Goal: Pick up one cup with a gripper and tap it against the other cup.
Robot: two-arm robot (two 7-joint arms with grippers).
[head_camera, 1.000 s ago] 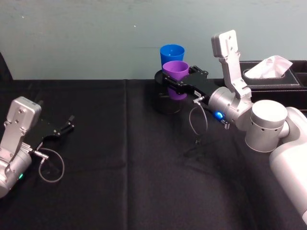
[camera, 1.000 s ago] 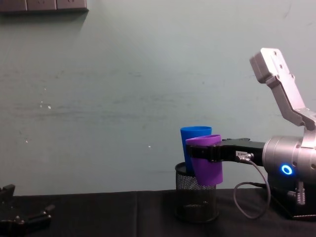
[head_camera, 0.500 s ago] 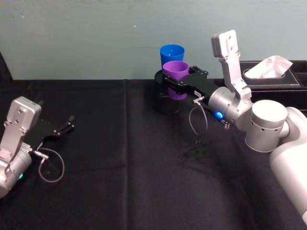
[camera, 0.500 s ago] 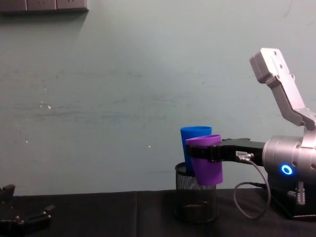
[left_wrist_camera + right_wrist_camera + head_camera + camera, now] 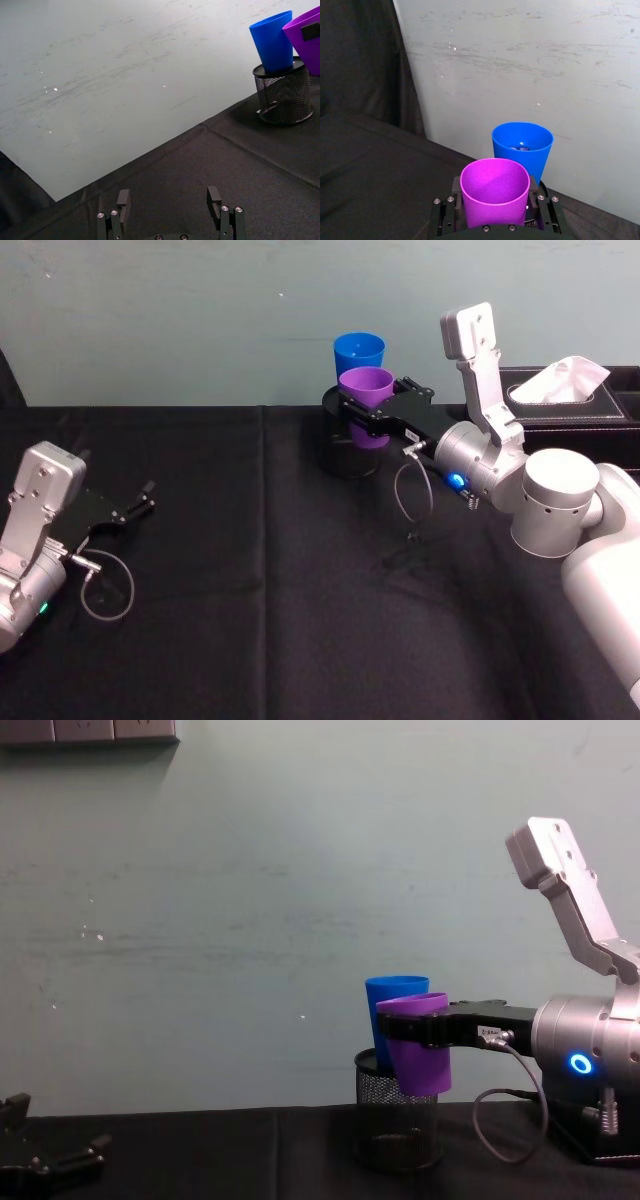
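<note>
Purple cup [image 5: 366, 390] is off the table, clamped in the right gripper [image 5: 362, 412]. One black finger sits on each side of the cup, pressed against the wall a little below the rim. The rim shows above the fingers and the base hangs below them. In the chest view the cup [image 5: 422, 1065] hangs a bit off upright, with its base lower than the top of the mesh pen holder [image 5: 398, 1130] and well above the tablecloth.

Blue cup [image 5: 359, 348] stands on top of the upturned mesh pen holder [image 5: 345, 460] at the far edge of the table [image 5: 260, 590], close to the wall. It stands upright. The purple cup is just in front of it on the robot's side, with its rim lower than the blue rim. In the right wrist view the purple cup [image 5: 495, 192] overlaps the lower front of the blue cup [image 5: 522, 150], with the gripper [image 5: 495, 220] around it. Can't tell whether the two cups touch or are just apart.

Left gripper [image 5: 135, 505] is parked low on the robot's left, well away from both cups. Its fingers are spread with nothing between them. The left wrist view shows the same gap [image 5: 168, 200], with the blue cup [image 5: 272, 40] and holder [image 5: 282, 97] far off.

A tissue box [image 5: 570, 400] sits at the back right, behind the right arm.
</note>
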